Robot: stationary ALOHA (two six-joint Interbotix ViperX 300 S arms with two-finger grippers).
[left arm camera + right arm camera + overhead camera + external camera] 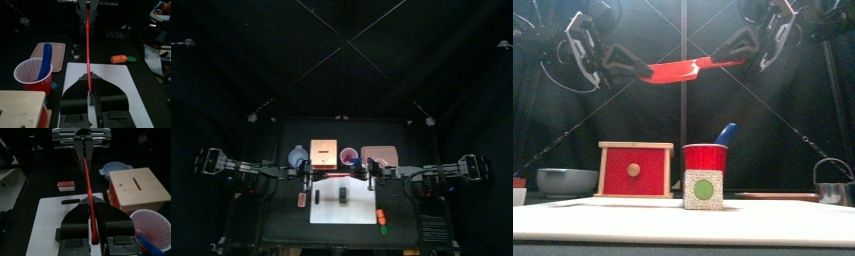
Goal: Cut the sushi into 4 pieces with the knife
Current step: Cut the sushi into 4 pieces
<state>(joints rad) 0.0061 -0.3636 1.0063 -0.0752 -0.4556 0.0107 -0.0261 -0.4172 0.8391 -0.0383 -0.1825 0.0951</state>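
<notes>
We held the red knife [680,70] high above the counter [271,218]. The left fingers [75,97] and right fingers [75,222] were each pinched narrowly on one end of it. We judged this a pass between arms to get a better cutting grip. The sushi [703,188] stood below on the white board [329,208], just before the red cup [704,157], not yet touched by the blade.

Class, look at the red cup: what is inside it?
A blue knife stands in the red cup, one end poking out; the cup's wall hides its lower part. The red knife is held aloft between the left tool and right tool.
</notes>
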